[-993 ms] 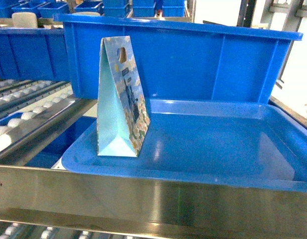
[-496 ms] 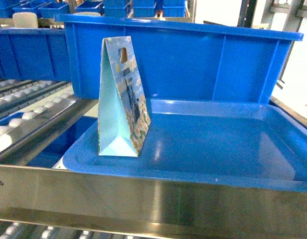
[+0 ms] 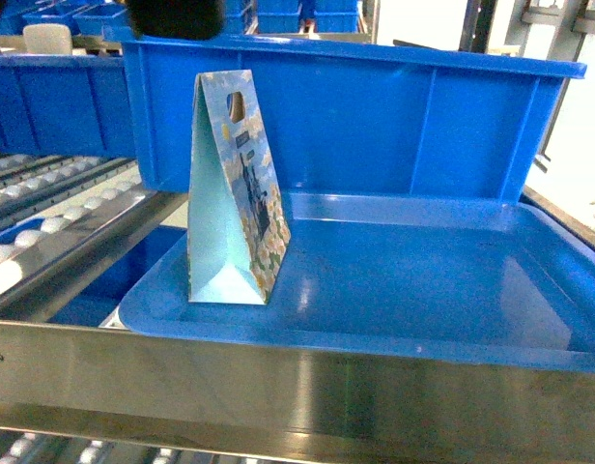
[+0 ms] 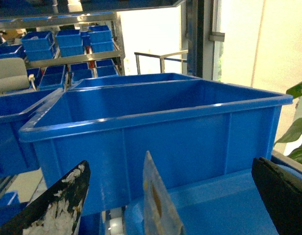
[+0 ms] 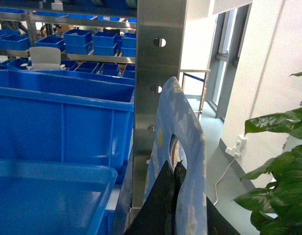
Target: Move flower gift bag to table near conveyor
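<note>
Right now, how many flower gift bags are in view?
2. One gift bag stands upright on the blue tray below the open left hand; the other gift bag is gripped by the right hand. More may be hidden.

The flower gift bag [image 3: 235,193] stands upright at the left end of the shallow blue tray [image 3: 423,290], whose floor is bare across the centre and right of the head frame. Just behind the bag the tall blue bin [image 3: 375,116] walls off the rear, and the steel rail [image 3: 278,387] crosses the lower frame in front. In the left wrist view the bag's top edge [image 4: 158,200] sits between two wide-apart fingers [image 4: 58,205], with open air on either side.
</note>
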Robot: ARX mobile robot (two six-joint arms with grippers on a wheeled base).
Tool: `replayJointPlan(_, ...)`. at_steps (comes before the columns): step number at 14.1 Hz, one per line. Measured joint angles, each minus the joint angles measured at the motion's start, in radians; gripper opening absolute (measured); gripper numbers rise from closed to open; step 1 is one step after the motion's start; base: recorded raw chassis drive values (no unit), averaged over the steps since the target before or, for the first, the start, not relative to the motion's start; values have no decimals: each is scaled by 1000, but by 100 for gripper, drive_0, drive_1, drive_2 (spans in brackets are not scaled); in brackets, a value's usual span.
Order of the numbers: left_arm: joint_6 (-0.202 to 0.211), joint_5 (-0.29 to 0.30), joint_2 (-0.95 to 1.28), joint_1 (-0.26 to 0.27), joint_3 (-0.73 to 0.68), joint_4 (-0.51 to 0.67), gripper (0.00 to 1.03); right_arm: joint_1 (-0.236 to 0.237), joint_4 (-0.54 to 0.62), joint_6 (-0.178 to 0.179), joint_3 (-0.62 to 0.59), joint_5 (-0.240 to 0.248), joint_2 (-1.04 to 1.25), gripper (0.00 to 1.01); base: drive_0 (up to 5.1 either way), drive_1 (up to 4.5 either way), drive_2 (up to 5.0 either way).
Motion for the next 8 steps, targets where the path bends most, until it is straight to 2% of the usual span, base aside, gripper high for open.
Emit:
replayJointPlan(2, -8, -74, 63, -35, 17, 24, 98, 0, 0, 0, 0, 0, 0, 2, 0, 0, 0)
replayJointPlan(5, -21, -175, 142, -28, 17, 64, 98, 0, 0, 0, 0, 0, 0, 2, 0, 0, 0)
replayJointPlan(8, -64, -172, 214, -11, 19, 92, 98, 0, 0, 0, 0, 0, 0, 2, 0, 0, 0)
